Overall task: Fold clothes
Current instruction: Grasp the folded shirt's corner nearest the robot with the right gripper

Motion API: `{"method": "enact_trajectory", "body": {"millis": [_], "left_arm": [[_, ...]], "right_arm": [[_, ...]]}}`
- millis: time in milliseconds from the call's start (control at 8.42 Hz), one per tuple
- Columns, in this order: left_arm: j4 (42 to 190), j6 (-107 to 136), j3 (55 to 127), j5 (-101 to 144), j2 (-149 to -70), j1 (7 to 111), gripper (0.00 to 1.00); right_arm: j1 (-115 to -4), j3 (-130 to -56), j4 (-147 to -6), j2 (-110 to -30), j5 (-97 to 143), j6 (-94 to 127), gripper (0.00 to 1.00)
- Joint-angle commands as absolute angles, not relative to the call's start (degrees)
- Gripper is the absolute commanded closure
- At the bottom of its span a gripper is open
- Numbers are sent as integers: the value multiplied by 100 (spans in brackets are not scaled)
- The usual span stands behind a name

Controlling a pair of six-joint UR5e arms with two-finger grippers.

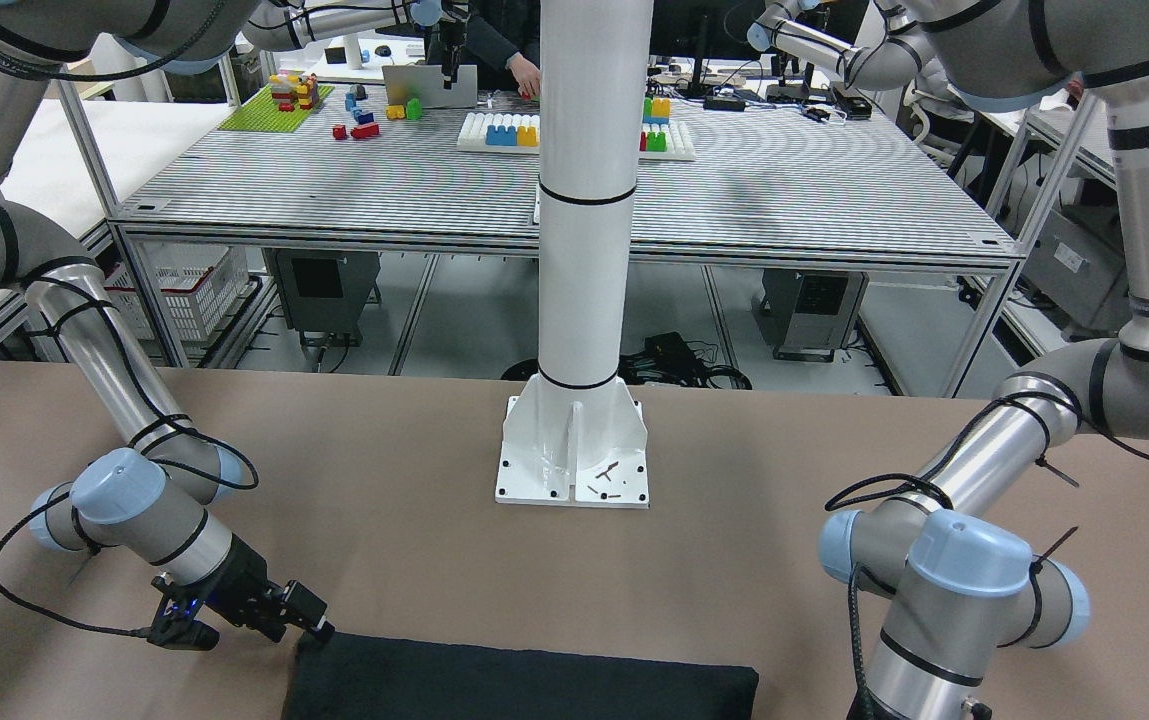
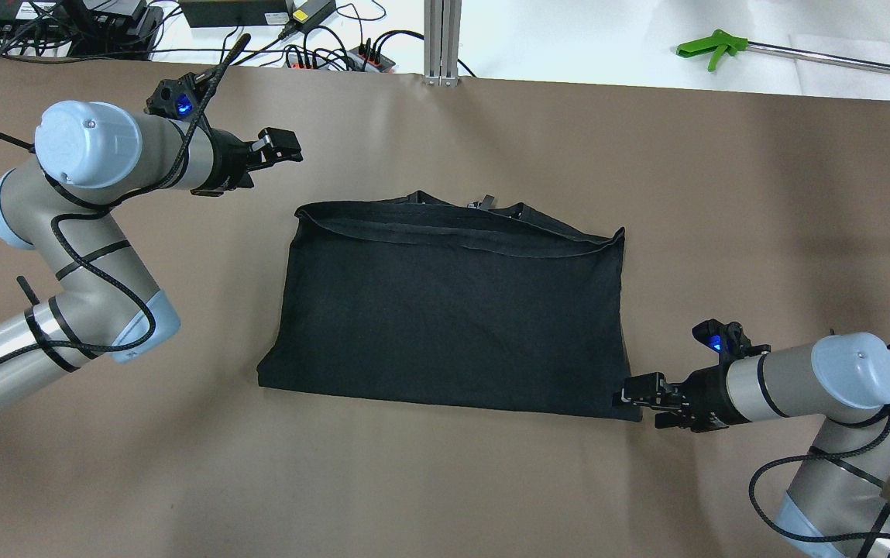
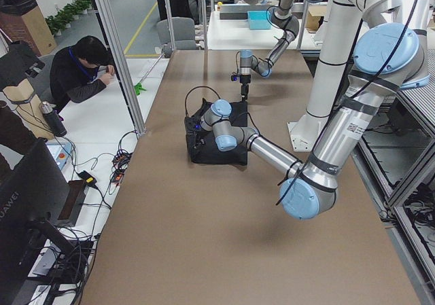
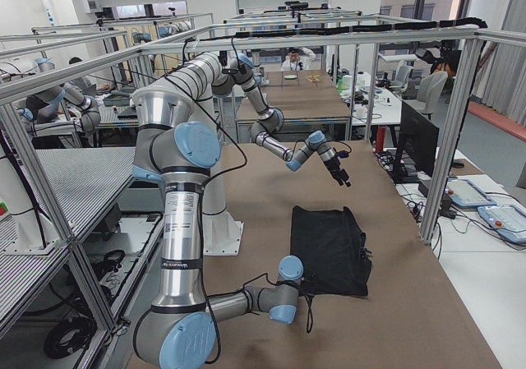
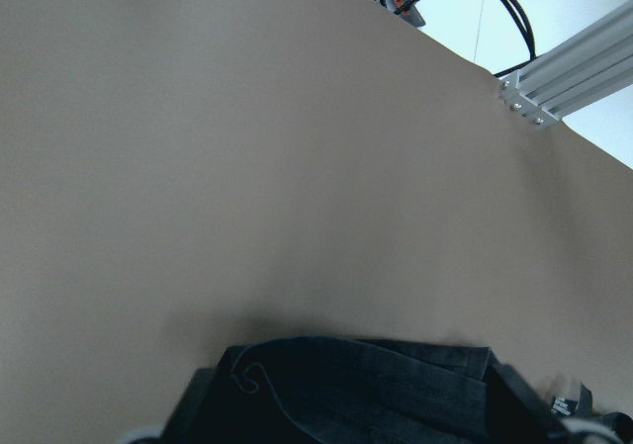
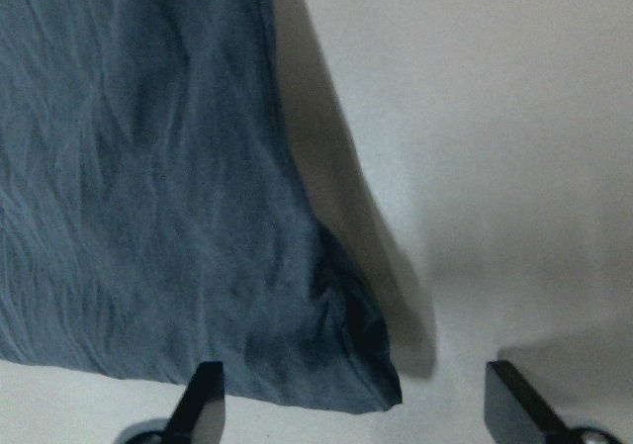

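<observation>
The black garment (image 2: 452, 310) lies flat on the brown table (image 2: 762, 217), folded into a rough rectangle with a collar-like edge along its far side. No white logo shows. My right gripper (image 2: 624, 395) is low at the garment's near right corner. In the right wrist view its fingers (image 6: 203, 404) stand wide apart, open, on either side of that corner (image 6: 366, 375). It also shows in the front-facing view (image 1: 309, 622). My left gripper (image 2: 283, 145) hovers beyond the garment's far left corner, holds nothing and looks open. The left wrist view shows the garment's far edge (image 5: 376, 385).
A green-handled grabber tool (image 2: 712, 43) lies on the white surface past the table's far edge. Cables and a power strip (image 2: 336, 54) and an aluminium post (image 2: 441, 39) are there too. The white pillar base (image 1: 574, 450) stands on the robot's side. An operator (image 3: 81, 74) sits beside the table.
</observation>
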State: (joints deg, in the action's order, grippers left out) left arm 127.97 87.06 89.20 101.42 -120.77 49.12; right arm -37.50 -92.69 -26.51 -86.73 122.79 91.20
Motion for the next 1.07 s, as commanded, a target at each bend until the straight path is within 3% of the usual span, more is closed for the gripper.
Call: {"method": "enact_trajectory", "body": {"millis": [0, 119, 356, 950], "left_arm": [[12806, 8701, 8921, 10134, -12067, 4904, 6], [12806, 8701, 8921, 10134, -12059, 4904, 6], [12806, 8701, 8921, 10134, -12059, 4913, 6], [12823, 8701, 8930, 10134, -12094, 4904, 6]], "right_arm": [[-3507, -9255, -2637, -8649, 11901, 9123, 12], [-3507, -9272, -2637, -8648, 11909, 9123, 32], [-3507, -9333, -2637, -8649, 11874, 9210, 100], [-3009, -10297, -2716, -8666, 11962, 9721, 100]]}}
